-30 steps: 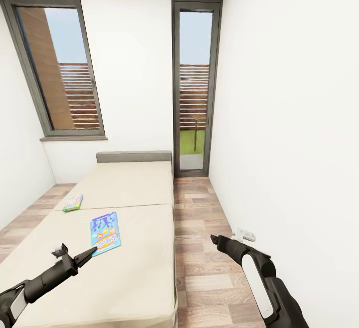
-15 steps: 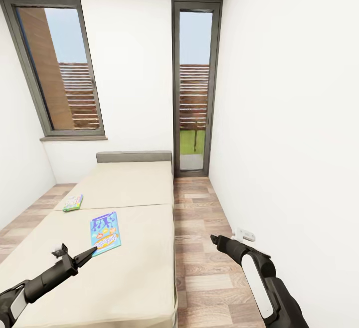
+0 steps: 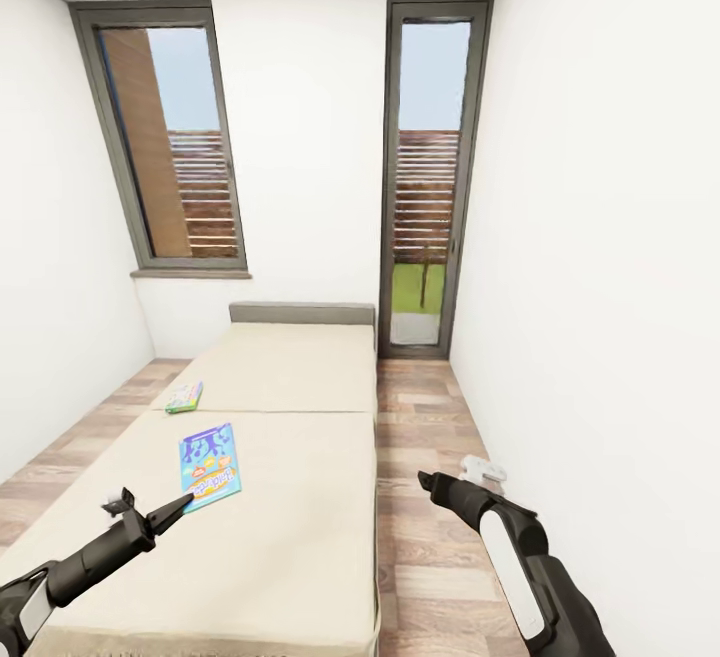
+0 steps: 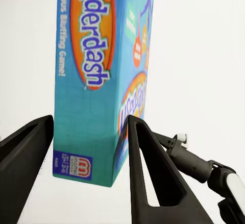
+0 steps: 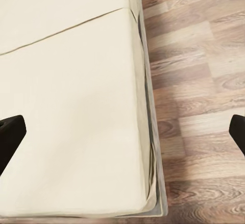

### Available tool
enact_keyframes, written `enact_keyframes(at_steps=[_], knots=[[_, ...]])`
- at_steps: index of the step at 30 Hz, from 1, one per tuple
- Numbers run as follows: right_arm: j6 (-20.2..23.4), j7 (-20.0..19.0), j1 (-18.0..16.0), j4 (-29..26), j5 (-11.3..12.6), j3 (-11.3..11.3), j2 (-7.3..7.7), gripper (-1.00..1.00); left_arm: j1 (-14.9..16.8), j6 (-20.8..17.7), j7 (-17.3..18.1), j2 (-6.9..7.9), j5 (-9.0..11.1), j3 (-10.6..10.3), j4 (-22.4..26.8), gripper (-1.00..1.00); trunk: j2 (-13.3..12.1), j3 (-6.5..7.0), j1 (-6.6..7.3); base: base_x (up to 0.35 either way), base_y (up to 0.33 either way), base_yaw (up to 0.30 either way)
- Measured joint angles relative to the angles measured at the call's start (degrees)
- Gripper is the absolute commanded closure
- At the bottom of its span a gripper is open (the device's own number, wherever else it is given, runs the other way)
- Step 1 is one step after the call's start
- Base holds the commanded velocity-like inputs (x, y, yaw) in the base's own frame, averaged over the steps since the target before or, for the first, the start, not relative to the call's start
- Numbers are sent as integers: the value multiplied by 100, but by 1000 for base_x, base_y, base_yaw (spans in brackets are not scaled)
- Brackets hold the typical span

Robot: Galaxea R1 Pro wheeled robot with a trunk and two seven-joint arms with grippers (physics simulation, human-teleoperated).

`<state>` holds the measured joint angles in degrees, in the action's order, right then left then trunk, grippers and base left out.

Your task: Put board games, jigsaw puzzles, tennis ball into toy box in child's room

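- Blue board game (image 3: 210,464) is seen lying flat on the bed (image 3: 290,537), at about 10 o'clock from the middle of the head view; the second board game (image 3: 184,397), greenish, is seen further up the bed towards 11 o'clock, near the mattress edge.
- Left tool (image 3: 178,507) is held just short of the blue box's near corner; in the left wrist view its jaws are spread wide, one on either side of the near end of the blue board game (image 4: 99,75), and no contact is visible.
- Right tool (image 3: 428,482) is held over the wooden floor (image 3: 420,417) beside the bed, at about 4 o'clock; in the right wrist view its jaws are spread wide with nothing between them.
- Risk 1: the box is thin and lies flat on a soft mattress. A closure from this level is judged likely to pinch bedding, or to skate over the lid.
- Risk 2: if the tool is driven forward before closing, the box could be pushed along the bed instead of being gripped.
- Risk 3: a grip on one corner only is judged weak; the box could swing or slip out during carrying.
- Risk 4: the greenish box lies close to the mattress edge, so a nudge could send it to the floor.
- Toy box and table: position cannot be told from these views.
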<state>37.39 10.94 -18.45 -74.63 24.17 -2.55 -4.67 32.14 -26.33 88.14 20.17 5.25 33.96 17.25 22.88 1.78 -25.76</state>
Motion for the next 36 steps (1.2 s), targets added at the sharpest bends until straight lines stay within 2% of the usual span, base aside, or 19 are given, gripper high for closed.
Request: enact_keyframes(at_steps=[6,19,23,36], knots=[[-144,-4,0,53,10,-8,0,-100,0,-12,-35,-10,-3,3,1,100,0,10,0,0,0,214],[-188,-5,1,60,16,-16,-5,-100,1,-15,-73,-12,-12,-1,0,100,0,11,0,0,0,6],[-192,2,1,59,13,-145,-8,-100,1,-15,-76,-13,-13,-3,0,100,0,11,0,0,0,29],[-202,3,0,61,9,-231,-9,-100,0,-15,-73,-18,-18,-8,0,100,0,39,0,0,0,238]])
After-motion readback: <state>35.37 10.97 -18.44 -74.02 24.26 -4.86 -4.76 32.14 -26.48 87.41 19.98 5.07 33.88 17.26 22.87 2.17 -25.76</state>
